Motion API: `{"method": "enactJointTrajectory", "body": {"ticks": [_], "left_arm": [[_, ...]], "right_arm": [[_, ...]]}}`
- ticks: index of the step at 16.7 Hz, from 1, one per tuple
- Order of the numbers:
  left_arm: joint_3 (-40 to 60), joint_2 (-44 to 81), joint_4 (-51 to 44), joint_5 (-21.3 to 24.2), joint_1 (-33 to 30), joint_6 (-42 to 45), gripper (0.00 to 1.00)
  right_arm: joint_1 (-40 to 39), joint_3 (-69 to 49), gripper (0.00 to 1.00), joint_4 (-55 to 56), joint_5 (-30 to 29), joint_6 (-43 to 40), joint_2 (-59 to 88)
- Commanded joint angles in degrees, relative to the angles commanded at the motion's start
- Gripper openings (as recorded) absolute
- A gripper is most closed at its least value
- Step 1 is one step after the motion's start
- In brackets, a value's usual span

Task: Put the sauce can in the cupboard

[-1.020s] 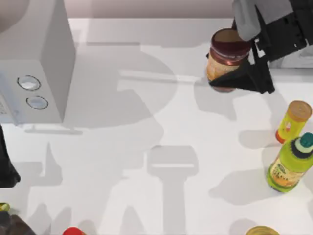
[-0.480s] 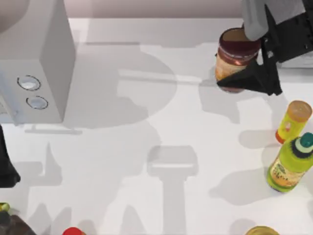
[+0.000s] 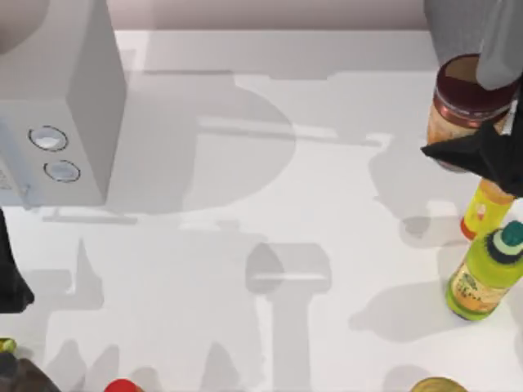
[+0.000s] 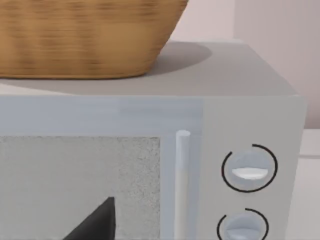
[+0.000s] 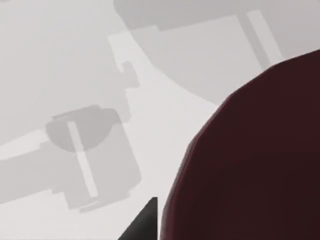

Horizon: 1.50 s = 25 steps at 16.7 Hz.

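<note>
Table top (image 3: pixel 327 212) smooth matt white; sauce can (image 3: pixel 462 108) with glossy maroon lid and paper-like orange label; basket (image 4: pixel 85 35) of woven wicker atop smooth matt grey box (image 4: pixel 260 100) with speckled door panel (image 4: pixel 75 185); right-edge bottles (image 3: pixel 478 273) glossy plastic.

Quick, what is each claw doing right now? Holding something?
Right tool: shut on the can, at the table's far right.
Left tool: parked at the left edge by the microwave; cannot be told.

Basket (image 4: pixel 85 37) atop knobbed box (image 3: pixel 61 98); bottles (image 3: pixel 484 273) at right (two).
</note>
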State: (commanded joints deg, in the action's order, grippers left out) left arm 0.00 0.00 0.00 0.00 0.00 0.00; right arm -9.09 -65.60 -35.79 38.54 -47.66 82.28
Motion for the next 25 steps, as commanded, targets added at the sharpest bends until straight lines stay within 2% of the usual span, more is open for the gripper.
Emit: {"method": "enactJointTrajectory", "body": {"ticks": [15,21,25], "left_arm": [[0.0,0.0,0.0,0.0,0.0,0.0,1.0],[0.0,0.0,0.0,0.0,0.0,0.0,1.0],[0.0,0.0,0.0,0.0,0.0,0.0,1.0]], "right_arm": [[4.9,35.6,0.0,20.1,-21.1,25.6,-45.9],[7.0,55.8,0.0,29.8,-31.9,40.0,-70.8],[8.6,64.1,0.0,34.9,-37.5,46.5,-80.4]]}}
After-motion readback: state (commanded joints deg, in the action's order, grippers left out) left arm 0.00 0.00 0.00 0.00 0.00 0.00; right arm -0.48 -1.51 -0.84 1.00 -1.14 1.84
